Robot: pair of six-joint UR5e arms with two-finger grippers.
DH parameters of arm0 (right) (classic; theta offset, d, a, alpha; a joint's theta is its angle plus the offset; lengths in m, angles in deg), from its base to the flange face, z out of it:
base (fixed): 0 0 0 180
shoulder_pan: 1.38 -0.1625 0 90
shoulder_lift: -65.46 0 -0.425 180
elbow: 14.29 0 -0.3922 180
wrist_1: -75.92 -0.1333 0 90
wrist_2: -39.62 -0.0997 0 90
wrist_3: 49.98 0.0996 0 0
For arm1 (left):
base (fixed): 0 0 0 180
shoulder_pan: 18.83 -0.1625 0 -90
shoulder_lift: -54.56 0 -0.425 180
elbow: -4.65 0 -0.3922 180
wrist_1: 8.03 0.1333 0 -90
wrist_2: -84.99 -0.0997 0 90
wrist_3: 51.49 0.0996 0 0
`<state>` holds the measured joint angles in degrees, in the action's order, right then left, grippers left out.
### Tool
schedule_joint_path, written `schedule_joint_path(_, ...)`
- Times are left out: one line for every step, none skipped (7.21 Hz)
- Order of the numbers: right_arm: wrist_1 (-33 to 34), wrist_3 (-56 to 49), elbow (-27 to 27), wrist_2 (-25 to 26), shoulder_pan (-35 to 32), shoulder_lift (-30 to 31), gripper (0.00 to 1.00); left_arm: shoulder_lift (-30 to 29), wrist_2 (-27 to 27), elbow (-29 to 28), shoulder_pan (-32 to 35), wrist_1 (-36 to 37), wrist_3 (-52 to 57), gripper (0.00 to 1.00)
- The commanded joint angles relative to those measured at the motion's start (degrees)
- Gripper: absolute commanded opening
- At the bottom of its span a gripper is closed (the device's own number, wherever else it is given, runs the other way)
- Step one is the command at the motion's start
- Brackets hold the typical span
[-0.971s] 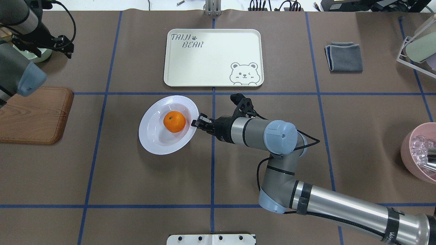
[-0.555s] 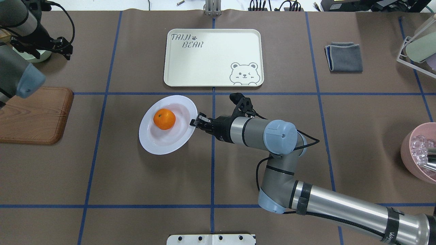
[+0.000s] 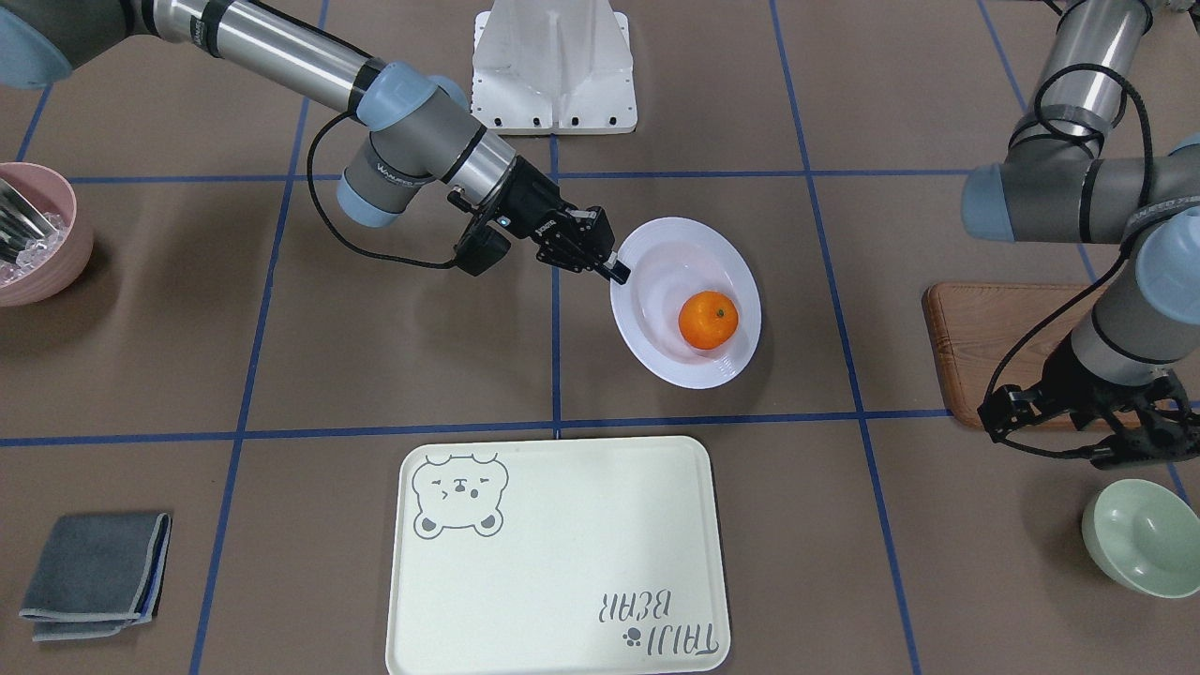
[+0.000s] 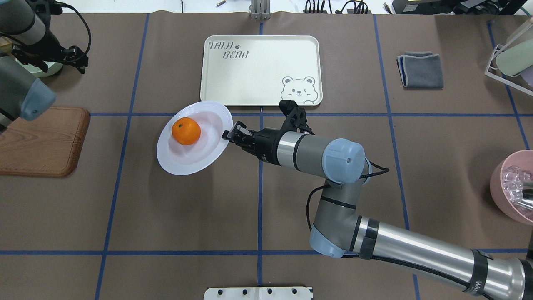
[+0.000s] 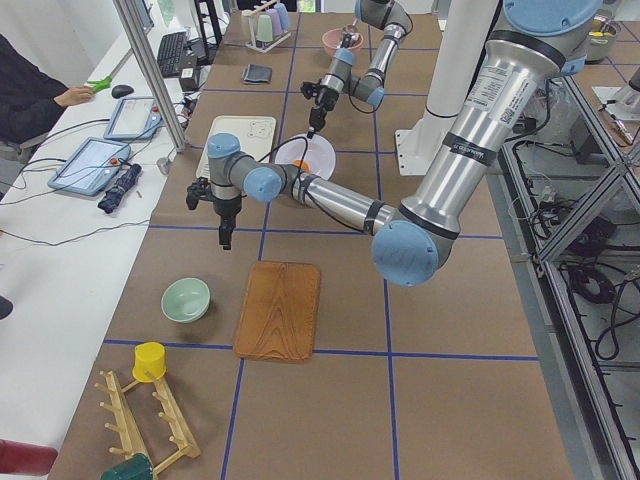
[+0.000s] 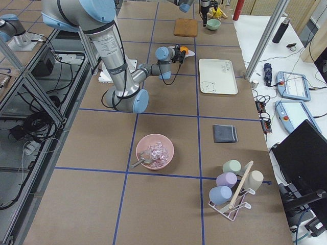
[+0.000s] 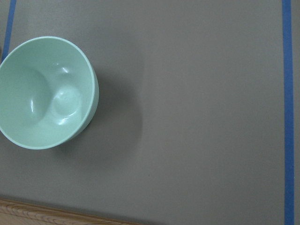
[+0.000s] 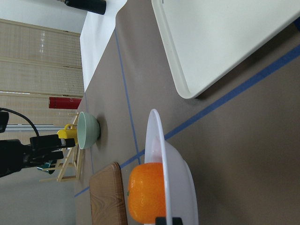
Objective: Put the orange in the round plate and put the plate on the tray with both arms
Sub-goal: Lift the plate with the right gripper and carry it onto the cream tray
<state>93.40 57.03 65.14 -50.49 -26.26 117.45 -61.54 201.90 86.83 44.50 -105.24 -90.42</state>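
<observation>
Where the right arm (image 4: 387, 246) reaches across the table's centre line, the entries stand as follows.

Item 1, right gripper (image 4: 227, 134): jaws clamped on the ribbed rim of the round plate (image 4: 195, 156), at the edge nearest the arm. The right wrist view shows that rim edge-on with one black fingertip (image 8: 168, 220) on each side of it.

Item 2, round plate: glossy white, deep, held tilted and seemingly clear of the brown table cover. It is just short of the tray (image 4: 258, 71), off that tray's near left corner as the overhead view shows it. In the front-facing view a blue tape line lies between plate and tray.

Item 3, orange (image 4: 185, 131): sits inside the plate's well, on the side away from the gripper, green stem dot upward.

Item 4, tray: pale cream, bear drawing and grey lettering, flat on the table, nothing on it.

Item 5, left arm (image 3: 1078, 197): off to the robot's left, well apart from the plate. Its left gripper (image 5: 222, 240) points down over bare table between the green bowl (image 3: 1139, 539) and the wooden board (image 4: 41, 141). Those jaws are parted. The left wrist view shows the bowl and a strip of the board only.

Item 6, sundries: folded grey cloth (image 4: 420, 70) to the tray's right; pink bowl (image 4: 510, 191) of clear pieces at the table's right edge.
</observation>
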Motion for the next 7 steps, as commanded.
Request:
schedule_joint_path(-2.0,3.27,0.47,4.29,-1.39,-0.4,0.0,0.0,-0.02,-0.09,-0.05,0.0,0.0,0.99)
schedule_joint_path(-2.19,4.94,0.38,6.5,-2.79,-0.39,0.0,0.0,-0.02,-0.09,-0.05,0.0,0.0,0.99)
schedule_joint_path(-2.11,8.01,-0.14,9.13,-4.28,0.04,0.0,-0.09,-0.02,-0.18,-0.05,0.0,0.0,0.99)
schedule_joint_path(-1.93,9.34,-1.54,13.6,-5.95,0.04,0.0,0.0,-0.98,-0.09,-0.05,-0.09,0.0,0.99)
schedule_joint_path(-1.85,11.44,-4.6,14.6,-8.23,-0.13,0.0,0.18,-1.42,-0.35,-0.14,-0.26,0.09,0.99)
schedule_joint_path(-1.84,13.29,-8.46,17.22,-9.47,-0.48,0.0,0.09,-1.52,-0.44,-0.14,-0.26,0.09,0.99)
schedule_joint_path(-1.67,14.53,-13.02,17.24,-10.62,-2.31,0.0,0.09,-1.6,-0.44,-0.14,-0.26,0.09,0.99)
